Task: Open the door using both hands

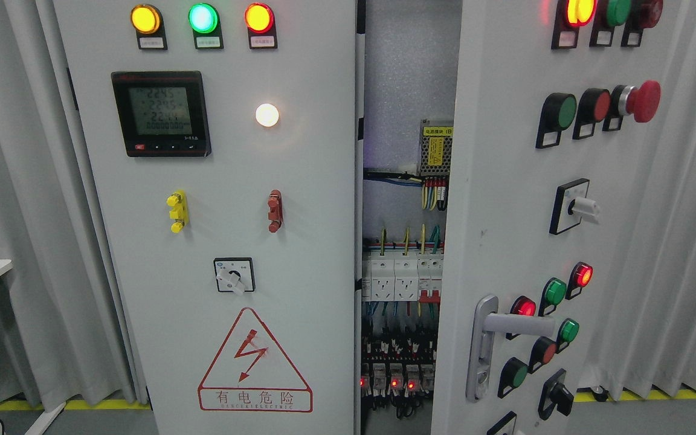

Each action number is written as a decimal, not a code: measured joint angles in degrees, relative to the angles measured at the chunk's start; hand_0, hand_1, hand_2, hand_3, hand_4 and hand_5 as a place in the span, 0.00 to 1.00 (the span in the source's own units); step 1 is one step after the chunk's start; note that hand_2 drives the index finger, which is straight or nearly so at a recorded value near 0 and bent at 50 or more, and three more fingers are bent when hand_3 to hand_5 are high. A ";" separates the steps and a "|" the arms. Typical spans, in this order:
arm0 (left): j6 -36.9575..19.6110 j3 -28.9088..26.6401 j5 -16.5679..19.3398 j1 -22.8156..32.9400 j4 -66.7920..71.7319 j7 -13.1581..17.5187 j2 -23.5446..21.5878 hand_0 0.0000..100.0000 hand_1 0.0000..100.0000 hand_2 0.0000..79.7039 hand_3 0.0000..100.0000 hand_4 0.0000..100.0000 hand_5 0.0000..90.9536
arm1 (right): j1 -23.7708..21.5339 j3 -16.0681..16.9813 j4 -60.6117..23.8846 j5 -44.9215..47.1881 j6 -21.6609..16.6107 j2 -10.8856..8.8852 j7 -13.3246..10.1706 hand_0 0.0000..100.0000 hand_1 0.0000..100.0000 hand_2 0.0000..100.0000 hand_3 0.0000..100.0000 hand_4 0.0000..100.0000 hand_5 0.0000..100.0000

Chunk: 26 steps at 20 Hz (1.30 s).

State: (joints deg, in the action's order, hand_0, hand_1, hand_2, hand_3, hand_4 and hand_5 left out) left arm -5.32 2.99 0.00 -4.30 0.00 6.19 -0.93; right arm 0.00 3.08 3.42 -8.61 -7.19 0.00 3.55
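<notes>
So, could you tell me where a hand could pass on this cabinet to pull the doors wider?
The upper gap between left door and right door is bare back wall. Lower down it is crowded with breakers and wiring. The right door's free strip lies above its handle; buttons crowd its right.

On the grey left cabinet door (215, 241), lower middle of the frame, a red triangular warning sign (254, 362) with a lightning bolt reads "有电危险"; the smaller line beneath is too fine to read. The black digital meter (161, 113), upper left, shows rows of digits near "2245", blurred. A yellow label (437, 131) inside the cabinet carries unreadable print.
</notes>
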 measured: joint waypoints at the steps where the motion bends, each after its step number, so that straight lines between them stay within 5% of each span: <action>1: 0.00 0.00 0.00 0.00 0.00 0.00 0.03 0.30 0.00 0.03 0.03 0.04 0.00 | 0.00 0.00 0.00 0.00 0.00 0.00 0.00 0.22 0.00 0.00 0.00 0.00 0.00; 8: 0.00 0.00 0.00 0.24 0.00 -0.37 0.45 0.30 0.00 0.03 0.03 0.04 0.00 | 0.00 0.00 0.00 0.00 0.00 0.00 0.00 0.22 0.00 0.00 0.00 0.00 0.00; 16: -0.40 -0.10 0.00 0.84 -1.29 3.26 0.69 0.30 0.00 0.03 0.03 0.04 0.00 | 0.00 0.00 0.00 0.00 0.00 0.00 0.00 0.22 0.00 0.00 0.00 0.00 0.00; 19: -0.46 -0.32 -0.22 4.45 -6.30 11.42 0.09 0.30 0.00 0.03 0.03 0.04 0.00 | 0.00 0.00 0.00 0.00 0.00 0.00 0.00 0.22 0.00 0.00 0.00 0.00 0.00; 23: -0.51 -1.92 -1.81 8.92 -16.01 29.08 -0.92 0.30 0.00 0.03 0.03 0.04 0.00 | 0.00 0.00 0.00 0.00 0.00 0.00 0.00 0.22 0.00 0.00 0.00 0.00 0.00; 26: -0.51 -3.63 -3.12 11.35 -24.04 34.63 -1.76 0.30 0.00 0.03 0.03 0.04 0.00 | 0.00 0.00 0.00 0.00 0.00 0.00 -0.01 0.22 0.00 0.00 0.00 0.00 0.00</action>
State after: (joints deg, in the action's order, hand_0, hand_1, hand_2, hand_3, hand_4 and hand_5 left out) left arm -5.84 -0.64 -3.12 7.05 -24.04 40.82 -2.69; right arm 0.00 3.08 3.43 -8.61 -7.19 0.00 3.54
